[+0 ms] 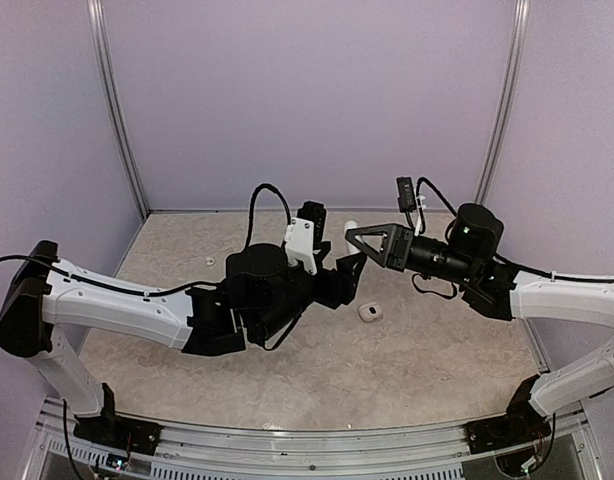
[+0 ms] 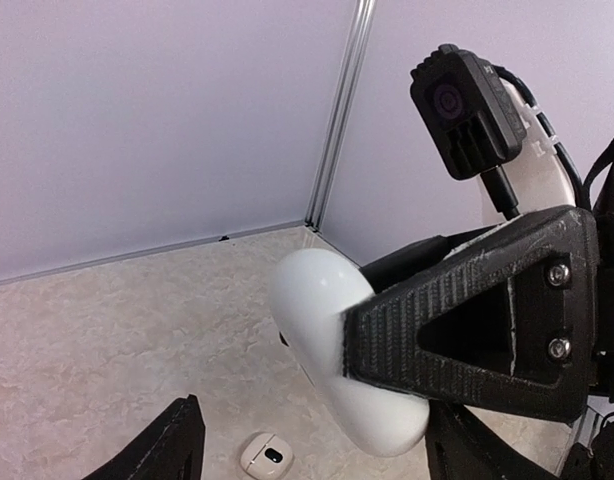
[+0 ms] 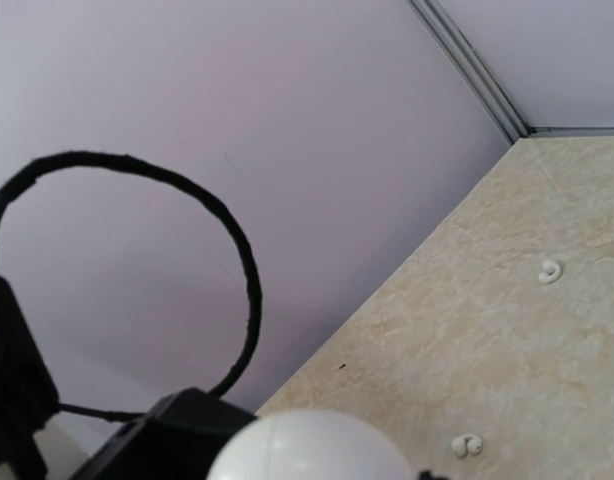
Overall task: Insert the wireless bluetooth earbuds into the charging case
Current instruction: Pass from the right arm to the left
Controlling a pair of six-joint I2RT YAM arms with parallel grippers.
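The charging case, small, white, with a dark spot, lies on the table; it also shows in the left wrist view. My right gripper is shut on a plain white oval object and holds it above the table, large in the left wrist view. My left gripper is open and empty just below that object, with the case on the table between and beyond its fingers. Two tiny whitish earbuds lie on the table in the right wrist view. One earbud shows on the left in the top external view.
Lilac walls close the table at the back and sides, with metal corner posts. A black cable loop of the left arm hangs in front of the right wrist camera. The right arm's wrist camera is close above my right gripper.
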